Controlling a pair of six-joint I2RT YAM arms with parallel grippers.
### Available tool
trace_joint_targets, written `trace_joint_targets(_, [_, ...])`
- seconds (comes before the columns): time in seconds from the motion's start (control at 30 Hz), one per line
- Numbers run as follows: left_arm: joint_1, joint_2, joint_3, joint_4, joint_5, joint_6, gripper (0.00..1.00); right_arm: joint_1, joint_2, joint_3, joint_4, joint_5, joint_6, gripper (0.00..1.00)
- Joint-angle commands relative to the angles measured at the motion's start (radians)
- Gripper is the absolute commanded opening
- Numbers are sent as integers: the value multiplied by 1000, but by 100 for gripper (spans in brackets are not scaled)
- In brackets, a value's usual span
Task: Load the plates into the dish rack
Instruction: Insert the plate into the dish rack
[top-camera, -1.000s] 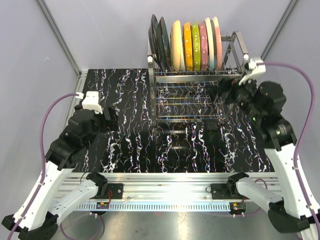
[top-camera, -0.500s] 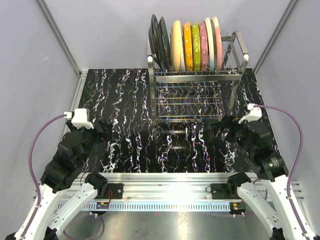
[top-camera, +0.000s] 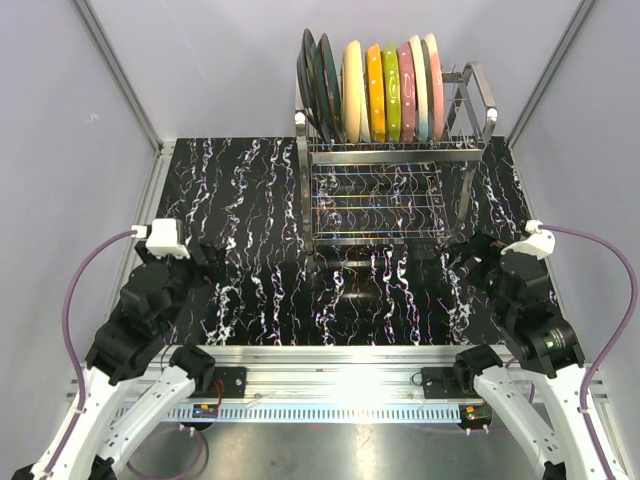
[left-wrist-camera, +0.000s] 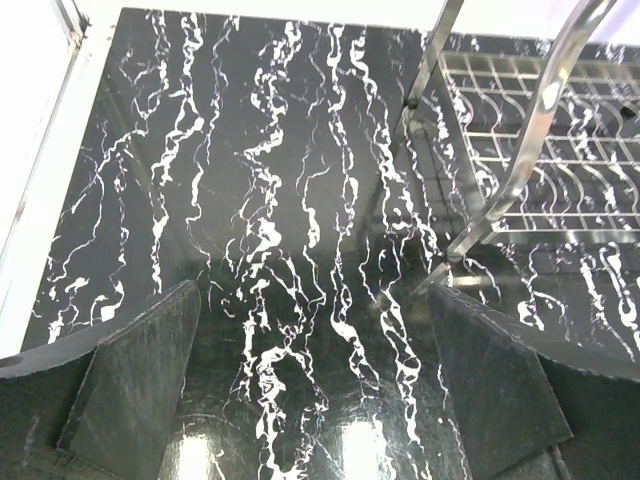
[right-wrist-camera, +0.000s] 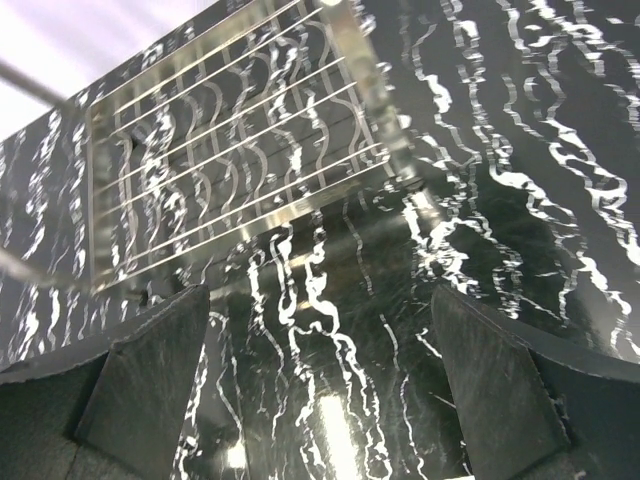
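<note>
Several plates stand on edge in the upper tier of the chrome dish rack (top-camera: 395, 152) at the back: three dark ones (top-camera: 318, 85) at the left, then cream (top-camera: 353, 90), orange (top-camera: 376, 92), green (top-camera: 391, 95) and pink (top-camera: 406, 88). My left gripper (top-camera: 218, 262) hovers well above the table, left of the rack, open and empty (left-wrist-camera: 315, 380). My right gripper (top-camera: 462, 255) sits off the rack's near right corner, also open and empty (right-wrist-camera: 318, 375). The left wrist view shows the rack's looped end frame (left-wrist-camera: 520, 170); the right wrist view shows its lower wire shelf (right-wrist-camera: 230, 160).
The black, white-veined tabletop (top-camera: 250, 190) stretches from the rack toward the aluminium rail (top-camera: 330, 365) at the near edge. Grey walls and metal posts (top-camera: 120, 80) close in the sides and back. Purple cables (top-camera: 85, 265) loop off both wrists.
My right arm has drawn back from the rack's upper right end, down toward the near right of the table. My left arm pulled back toward its base, then held almost still.
</note>
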Motion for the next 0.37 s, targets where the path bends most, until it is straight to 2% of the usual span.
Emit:
trace_joint_targets(0.0, [3,30,1,40,-24,9,99,4,12,40,-10,104,38,100])
trace_joint_targets(0.23, [3,23,-18,53,-23,11,99,6,7,24,3,104,38,100])
trace_joint_targets(0.33, [3,27,-22,58,-12,9,99,4,23,37,-24,154,81,100])
